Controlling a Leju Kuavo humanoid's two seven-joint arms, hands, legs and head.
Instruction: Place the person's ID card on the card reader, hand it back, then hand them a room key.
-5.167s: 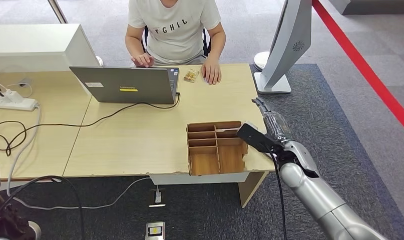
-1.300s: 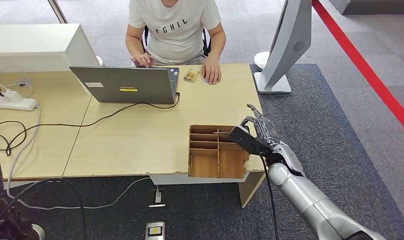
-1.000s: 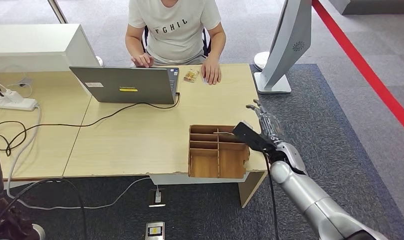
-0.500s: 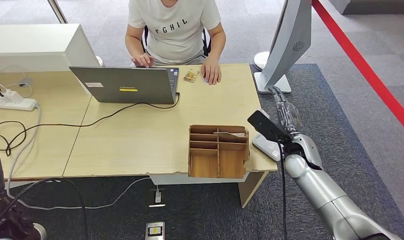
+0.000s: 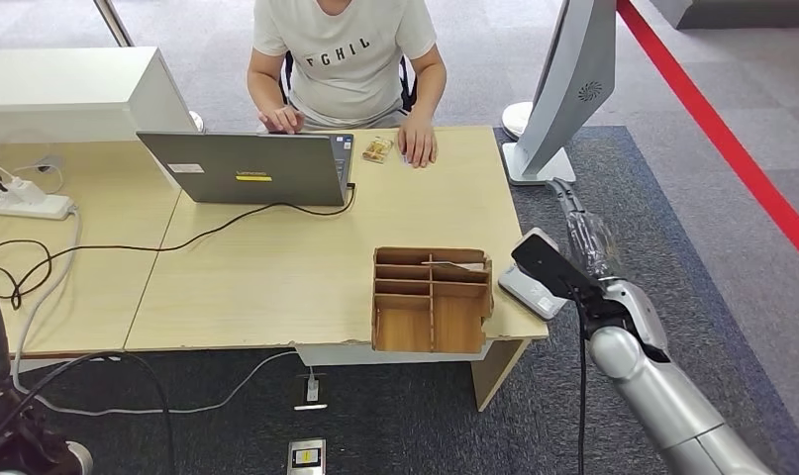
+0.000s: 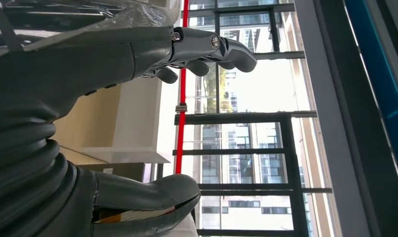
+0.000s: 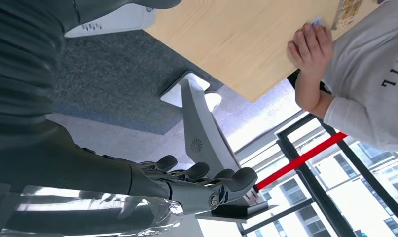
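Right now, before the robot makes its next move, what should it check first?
1. Right hand free to take a card: ok, fingers apart, nothing in it.
2. Card reader free: ok, the part that shows is bare.
3. ID card found: cannot tell; a small item lies by the person's hand, too small to identify.
4. Person's hands out of the arm's way: ok, both at the table's far edge.
5. Wooden organizer box apart from the right hand: ok.
6. Room key in the box: cannot tell.
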